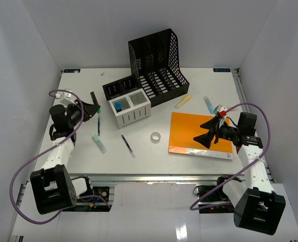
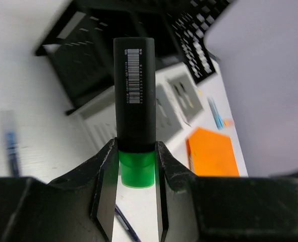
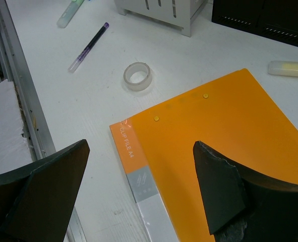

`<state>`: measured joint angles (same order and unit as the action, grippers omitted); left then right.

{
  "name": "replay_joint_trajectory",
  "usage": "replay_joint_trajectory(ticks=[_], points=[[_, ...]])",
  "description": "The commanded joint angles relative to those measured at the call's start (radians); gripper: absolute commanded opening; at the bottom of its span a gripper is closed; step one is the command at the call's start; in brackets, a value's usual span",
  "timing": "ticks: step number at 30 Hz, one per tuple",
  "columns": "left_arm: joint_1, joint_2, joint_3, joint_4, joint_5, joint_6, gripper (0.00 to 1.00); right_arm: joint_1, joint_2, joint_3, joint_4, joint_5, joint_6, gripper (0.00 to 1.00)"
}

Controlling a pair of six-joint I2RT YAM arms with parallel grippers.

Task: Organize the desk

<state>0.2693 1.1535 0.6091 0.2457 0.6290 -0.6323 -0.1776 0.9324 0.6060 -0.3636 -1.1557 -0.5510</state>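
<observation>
The white desk (image 1: 83, 151) holds scattered stationery. My left gripper (image 1: 95, 107) is shut on a black marker (image 1: 94, 97) with a green end, held above the desk's left side. In the left wrist view the marker (image 2: 134, 91) stands out past the gripper (image 2: 136, 169), whose fingers (image 2: 107, 174) clamp its green end. My right gripper (image 1: 205, 132) is open and empty above an orange clip file (image 1: 189, 141). In the right wrist view, that gripper (image 3: 138, 186) straddles the file's (image 3: 224, 151) near corner.
A black magazine rack (image 1: 159, 60), a black organizer (image 1: 119, 89) and a white pen holder (image 1: 130, 108) stand at mid-back. A tape roll (image 1: 156, 136), purple pen (image 1: 128, 145), green highlighter (image 1: 99, 143), blue pen (image 1: 98, 126), yellow highlighter (image 1: 182, 101) and blue highlighter (image 1: 209, 104) lie loose.
</observation>
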Motion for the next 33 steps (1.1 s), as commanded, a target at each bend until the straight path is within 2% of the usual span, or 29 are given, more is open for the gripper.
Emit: replay_joint_trajectory(ticks=[1,4,11,19,26,28,33], points=[[-0.124,0.017,-0.020,0.297,0.227,0.042,0.00,-0.005,-0.015,0.019,-0.006,-0.018,-0.006,0.90],[-0.191,0.032,-0.018,0.345,0.213,0.089,0.00,-0.007,-0.015,0.020,-0.005,-0.019,-0.006,0.90],[-0.355,0.098,-0.014,0.497,0.047,0.254,0.00,-0.006,-0.014,0.019,-0.005,-0.013,-0.008,0.90],[-0.383,0.304,0.091,0.530,-0.002,0.280,0.00,-0.007,-0.014,0.018,-0.009,-0.004,-0.015,0.90],[-0.419,0.386,0.165,0.478,-0.054,0.335,0.01,-0.005,-0.011,0.018,-0.010,-0.002,-0.020,0.90],[-0.427,0.393,0.169,0.459,-0.061,0.349,0.03,-0.006,-0.010,0.019,-0.010,-0.002,-0.020,0.90],[-0.443,0.381,0.134,0.445,-0.092,0.379,0.20,-0.005,-0.009,0.018,-0.011,-0.001,-0.020,0.90]])
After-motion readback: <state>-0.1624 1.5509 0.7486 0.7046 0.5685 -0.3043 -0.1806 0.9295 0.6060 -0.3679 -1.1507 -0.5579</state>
